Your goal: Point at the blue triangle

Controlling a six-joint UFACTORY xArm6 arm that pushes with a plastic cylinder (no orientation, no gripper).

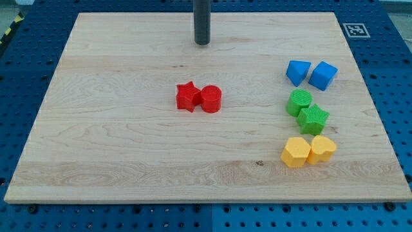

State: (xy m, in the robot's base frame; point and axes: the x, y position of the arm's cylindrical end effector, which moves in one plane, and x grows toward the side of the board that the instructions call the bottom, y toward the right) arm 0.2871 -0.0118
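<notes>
You are looking at the pale wooden worktop [129,148]: the red plastic star [187,96] and red cylinder [211,99] are sitting centrally. My tip [202,42] is waiting by the top edge; no pincer is showing. The blue plastic triangle [297,71] is lying near the right edge, beside the blue cube [323,75].

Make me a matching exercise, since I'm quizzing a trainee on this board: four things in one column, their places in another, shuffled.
Things:
1. my tip
2. blue triangle
3. red star
4. yellow blocks

Places:
A. middle of the board, touching the red cylinder
B. near the view's top edge, apart from every block
C. lowest pair on the view's right, below the green blocks
D. upper right, beside the blue cube

Pairs: 1-B, 2-D, 3-A, 4-C
</notes>
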